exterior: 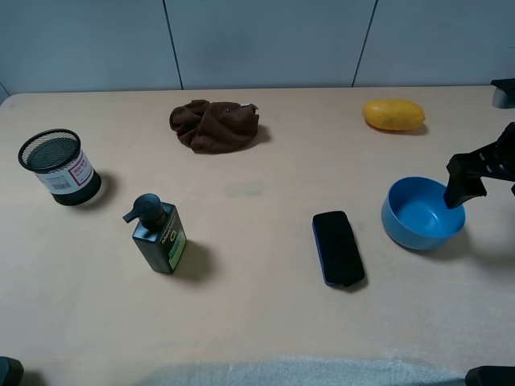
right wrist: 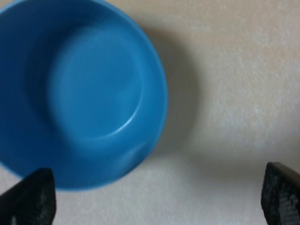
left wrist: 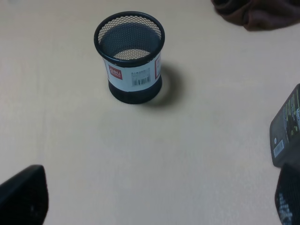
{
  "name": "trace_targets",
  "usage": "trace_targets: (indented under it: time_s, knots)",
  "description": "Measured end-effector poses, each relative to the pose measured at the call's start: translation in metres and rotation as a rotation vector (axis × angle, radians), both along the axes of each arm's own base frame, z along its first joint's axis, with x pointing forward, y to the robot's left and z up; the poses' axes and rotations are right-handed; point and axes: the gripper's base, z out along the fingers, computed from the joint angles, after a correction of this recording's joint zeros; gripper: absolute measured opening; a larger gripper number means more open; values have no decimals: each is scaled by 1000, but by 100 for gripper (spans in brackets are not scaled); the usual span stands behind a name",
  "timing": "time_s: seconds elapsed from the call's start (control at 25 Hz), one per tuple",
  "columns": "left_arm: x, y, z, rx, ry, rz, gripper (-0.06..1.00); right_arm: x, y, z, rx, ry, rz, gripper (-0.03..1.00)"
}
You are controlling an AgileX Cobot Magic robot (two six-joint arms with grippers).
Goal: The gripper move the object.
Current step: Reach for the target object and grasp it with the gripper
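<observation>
Table edge: a pale, blurred strip runs along the front of the table (exterior: 257, 322); what it is cannot be told.
Surface: light beige top, matt and even, with a soft shadow beside each item.
Room: grey-blue wall panels (exterior: 265, 40) with dark seams rise behind the far edge.
Right claw: the black right claw (exterior: 463, 193) points down over the outer rim of the bowl (exterior: 422, 215).
Right claw, opening: spread wide. In the wrist view of the right claw (right wrist: 154, 201) the two dark tips sit far apart, and nothing is pinched between them.
Right claw, contact: one tip overlaps the rim of the bowl (right wrist: 79, 93), but contact cannot be told. The other tip is over bare table.
Bowl: bright blue, round and upright on the table, under the right claw and reaching inward from it.
Phone (exterior: 338, 248): black, lying flat, just beyond the bowl from the right claw, toward the table's middle.
Yellow fruit (exterior: 393, 114): oval, well apart from the right claw, toward the wall.
Brown cloth (exterior: 213, 125): crumpled, far across from the right claw, near the wall.
Pump bottle (exterior: 158, 235): dark, upright, farther across than the phone.
Mesh cup (exterior: 58, 167): black, white label, farthest from the right claw.
Left claw (left wrist: 154, 201): tips spread wide and holding nothing. The mesh cup (left wrist: 131, 56) stands ahead of it, the pump bottle (left wrist: 287, 126) at one side and the brown cloth (left wrist: 253, 14) beyond.
</observation>
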Motion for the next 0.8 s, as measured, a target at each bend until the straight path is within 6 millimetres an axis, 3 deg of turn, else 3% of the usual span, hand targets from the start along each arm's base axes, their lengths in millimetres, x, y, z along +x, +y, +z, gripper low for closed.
trace_targets:
  time_s: [0.8]
  knots:
    - [0,0,0,0,0,0,98,28,2,-68,1,78,13,66]
